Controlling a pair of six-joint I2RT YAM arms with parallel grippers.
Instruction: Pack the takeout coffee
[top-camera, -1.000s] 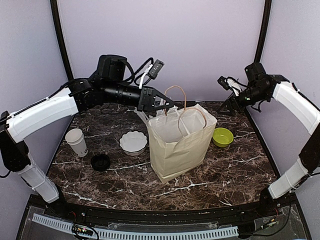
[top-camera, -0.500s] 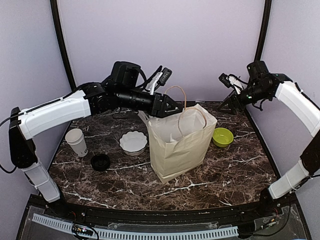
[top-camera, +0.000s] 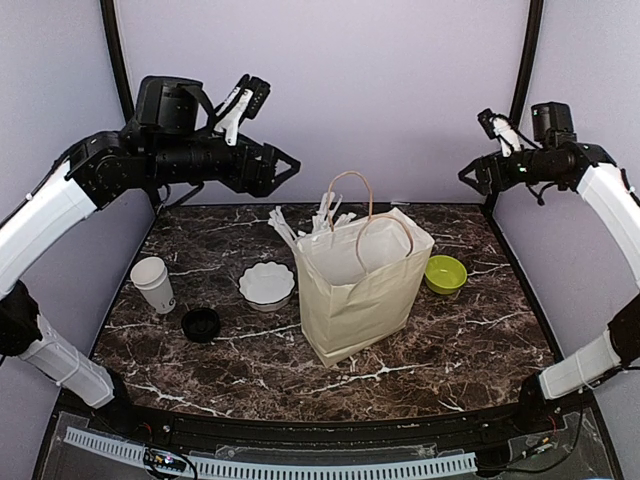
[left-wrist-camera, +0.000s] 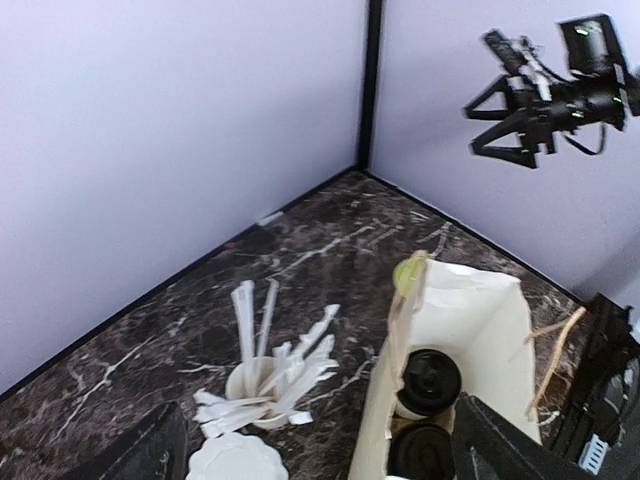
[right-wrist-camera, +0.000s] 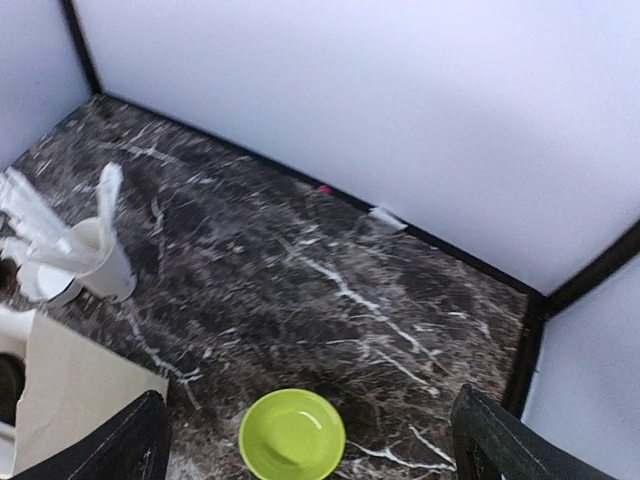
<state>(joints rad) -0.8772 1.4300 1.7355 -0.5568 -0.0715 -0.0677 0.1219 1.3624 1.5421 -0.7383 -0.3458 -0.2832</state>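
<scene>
Two takeout coffee cups with black lids (left-wrist-camera: 430, 380) (left-wrist-camera: 420, 452) stand side by side inside the open white paper bag (top-camera: 360, 285) at the table's middle. Only their lids show in the left wrist view, and the top view does not show them. My left gripper (top-camera: 285, 172) hangs open and empty, high above the table, left of and behind the bag (left-wrist-camera: 470, 320). My right gripper (top-camera: 472, 180) is open and empty, raised near the back right corner, above the green bowl (right-wrist-camera: 292, 435).
A lidless white paper cup (top-camera: 152, 283) and a loose black lid (top-camera: 201, 323) sit at the left. A white scalloped bowl (top-camera: 267, 284) lies left of the bag. A small cup of straws (left-wrist-camera: 255, 385) stands behind the bag's left corner. The green bowl (top-camera: 445, 272) is right of the bag.
My left gripper has opened and swung up and to the left, away from the bag's rim. My right gripper has risen and opened a little wider.
</scene>
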